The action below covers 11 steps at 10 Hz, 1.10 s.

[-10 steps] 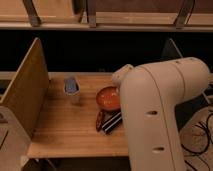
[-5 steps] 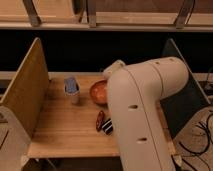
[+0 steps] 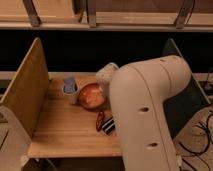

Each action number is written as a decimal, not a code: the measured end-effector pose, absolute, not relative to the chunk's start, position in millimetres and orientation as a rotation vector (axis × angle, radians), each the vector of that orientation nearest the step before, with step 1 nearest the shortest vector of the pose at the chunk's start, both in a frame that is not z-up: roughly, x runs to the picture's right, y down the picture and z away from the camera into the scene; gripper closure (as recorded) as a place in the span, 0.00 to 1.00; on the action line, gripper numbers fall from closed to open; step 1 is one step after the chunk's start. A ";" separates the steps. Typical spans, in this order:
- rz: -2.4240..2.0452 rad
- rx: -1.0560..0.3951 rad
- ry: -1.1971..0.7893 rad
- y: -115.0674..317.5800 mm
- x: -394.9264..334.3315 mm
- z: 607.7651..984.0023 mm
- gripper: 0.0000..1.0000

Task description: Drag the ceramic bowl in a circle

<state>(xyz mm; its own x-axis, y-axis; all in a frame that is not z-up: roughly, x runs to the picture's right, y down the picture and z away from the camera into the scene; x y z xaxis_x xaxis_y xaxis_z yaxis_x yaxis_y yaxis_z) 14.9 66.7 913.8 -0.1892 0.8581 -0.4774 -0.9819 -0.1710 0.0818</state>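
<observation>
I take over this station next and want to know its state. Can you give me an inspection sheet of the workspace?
Surface: wooden table, no spills seen.
Job's things: ceramic bowl, orange-red, upright, towards the back middle of the table.
Clutter: small pale cup just left of the bowl, cannot tell if touching; dark striped flat object near the front right, a small reddish piece beside it.
Grippers: gripper at the bowl's right rim, shut, largely hidden by the arm; a grip on the rim cannot be confirmed.
Cables: dark cables on the floor at right.
Surroundings: wooden side panel at left, dark panel at right.
</observation>
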 end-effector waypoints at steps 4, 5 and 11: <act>1.742 -0.332 0.565 98.6 73.4 902.9 1.00; 1.766 -0.300 0.609 98.9 93.9 909.3 1.00; 1.794 -0.261 0.562 48.8 73.8 953.5 1.00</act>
